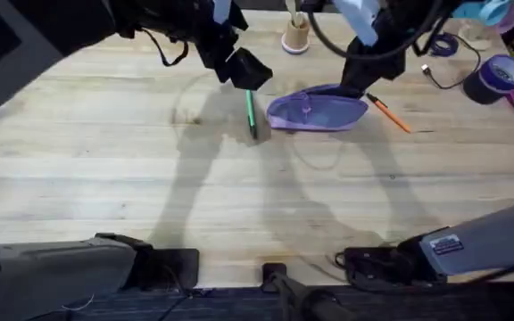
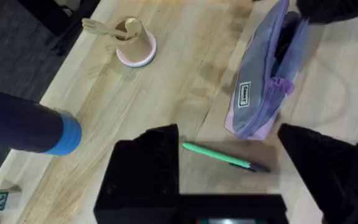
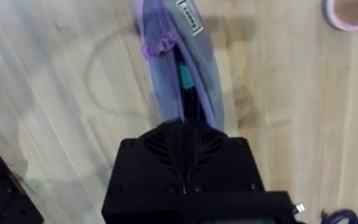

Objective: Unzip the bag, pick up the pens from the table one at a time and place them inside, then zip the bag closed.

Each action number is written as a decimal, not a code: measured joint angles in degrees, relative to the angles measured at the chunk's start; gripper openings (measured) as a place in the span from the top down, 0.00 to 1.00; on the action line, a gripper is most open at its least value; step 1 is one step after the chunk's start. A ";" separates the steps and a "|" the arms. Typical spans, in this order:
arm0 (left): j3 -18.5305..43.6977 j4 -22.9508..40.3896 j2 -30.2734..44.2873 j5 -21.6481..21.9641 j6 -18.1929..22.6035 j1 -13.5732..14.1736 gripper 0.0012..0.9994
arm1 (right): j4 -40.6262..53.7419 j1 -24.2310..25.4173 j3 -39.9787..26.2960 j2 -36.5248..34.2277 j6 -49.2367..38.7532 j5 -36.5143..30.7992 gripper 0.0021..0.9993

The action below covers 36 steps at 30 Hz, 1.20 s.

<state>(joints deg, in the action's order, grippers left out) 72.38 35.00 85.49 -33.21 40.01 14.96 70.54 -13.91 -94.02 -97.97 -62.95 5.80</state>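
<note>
cloth bag (matt), wooden table

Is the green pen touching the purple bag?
Apart. In the left wrist view, bare table shows between the green pen and the bag.

The lilac-purple pencil pouch lies on the far middle of the pale wooden table, its top zipper open and gaping, a small label on its greyish side. The green pen lies flat just left of the pouch. The orange pen lies at its right end, angled.
</note>
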 joint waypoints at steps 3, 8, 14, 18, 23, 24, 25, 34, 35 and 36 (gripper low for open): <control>0.00 0.82 -0.02 0.00 0.00 0.00 0.01 | -0.25 0.00 0.13 -2.14 -2.48 0.02 0.97; 0.00 1.55 0.00 0.00 0.00 0.00 0.01 | -1.15 0.00 0.15 -5.13 -7.46 0.13 0.97; 0.00 1.67 0.00 0.00 0.00 0.00 0.01 | -2.18 0.07 0.16 -8.12 -9.53 0.89 0.97; 0.00 1.67 0.00 0.00 0.00 0.00 0.01 | -2.86 0.20 0.16 -10.84 -9.78 1.79 0.97; 0.00 1.64 0.00 0.00 0.00 0.00 0.01 | -3.56 0.22 0.16 -11.89 -9.99 1.95 0.97; 0.00 1.65 -0.02 0.02 0.00 0.00 0.01 | -3.54 0.22 0.16 -11.89 -9.99 1.95 0.97; 0.00 1.66 0.00 0.00 0.00 0.00 0.01 | -3.49 0.22 0.16 -11.89 -9.99 1.97 0.97; 0.00 1.67 0.00 0.00 0.00 0.00 0.01 | -3.43 0.20 0.16 -11.89 -10.37 2.01 0.54; 0.00 1.67 0.00 0.00 0.00 0.00 0.01 | -3.45 0.20 0.16 -11.91 -10.40 2.11 0.39; 0.00 1.64 -0.02 0.01 0.00 0.00 0.01 | -3.44 0.20 0.17 -11.93 -10.42 2.19 0.25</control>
<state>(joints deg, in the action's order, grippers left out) 72.38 36.64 85.47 -33.20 40.01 14.96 67.10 -13.72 -93.85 -109.90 -73.38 8.00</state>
